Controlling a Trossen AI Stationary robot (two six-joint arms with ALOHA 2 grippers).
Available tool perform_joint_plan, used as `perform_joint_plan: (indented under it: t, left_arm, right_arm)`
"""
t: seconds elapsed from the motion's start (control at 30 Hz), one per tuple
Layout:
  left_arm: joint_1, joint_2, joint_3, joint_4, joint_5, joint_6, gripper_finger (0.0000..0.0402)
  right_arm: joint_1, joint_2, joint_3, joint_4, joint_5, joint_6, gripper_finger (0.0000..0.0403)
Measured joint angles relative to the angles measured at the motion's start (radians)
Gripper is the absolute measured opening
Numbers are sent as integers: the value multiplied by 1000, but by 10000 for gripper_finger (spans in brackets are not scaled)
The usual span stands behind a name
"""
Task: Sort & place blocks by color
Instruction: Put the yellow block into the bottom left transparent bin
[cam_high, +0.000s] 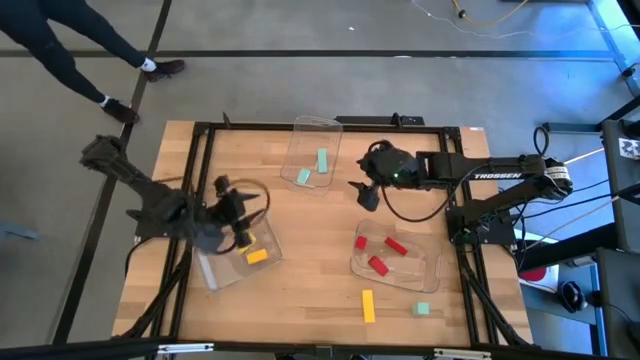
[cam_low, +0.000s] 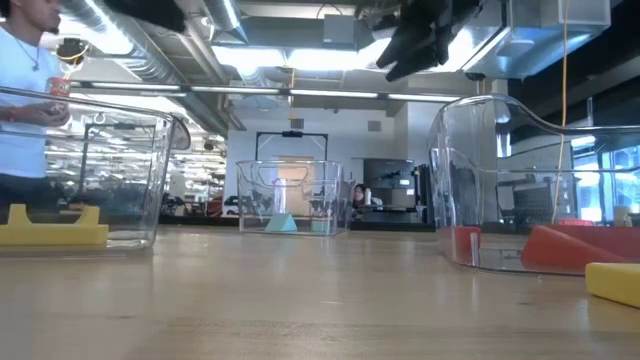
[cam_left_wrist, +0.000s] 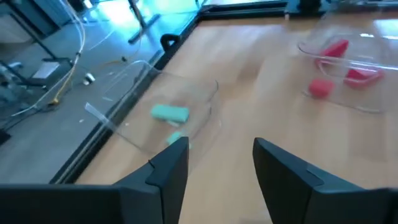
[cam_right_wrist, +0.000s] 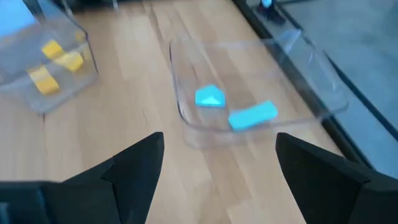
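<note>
Three clear trays hold sorted blocks. The left tray holds yellow blocks, the far tray two mint blocks, and the right tray red blocks. A yellow bar and a mint cube lie loose on the table near its near edge. My left gripper hovers open and empty over the left tray's far end. My right gripper hangs open and empty between the far tray and the right tray, raised above the table.
Bare wood lies in the table's middle between the three trays. Black frame rails run along the table's edges. A person's legs show on the floor beyond the far left corner.
</note>
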Motion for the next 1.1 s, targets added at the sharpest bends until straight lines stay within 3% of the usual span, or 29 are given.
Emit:
perform_joint_plan:
  t: [0.1,0.27,0.37,0.43,0.63,0.8,0.97,1.1]
  left_arm:
    - [120,-64,-126,284,159,193,162]
    - [368,-114,-353,813,609,424,150]
    - [490,-114,-420,968,782,440,149]
    - [535,-114,-445,1026,838,440,149]
    - [546,-115,-453,1116,821,438,149]
    - [526,-115,-454,1118,753,438,149]
    - [517,-114,-454,1125,747,439,149]
    - [518,-114,-454,1121,746,439,149]
  right_arm:
    - [2,0,0,-44,0,21,311]
    - [15,0,0,-58,-4,32,311]
    - [34,0,0,-58,-20,32,311]
    - [53,0,-1,-47,-33,31,311]
    - [108,-5,-86,107,-33,25,311]
    - [163,-21,-88,78,-6,213,311]
    - [336,-12,8,22,-1,458,311]
    - [517,55,170,-144,148,666,311]
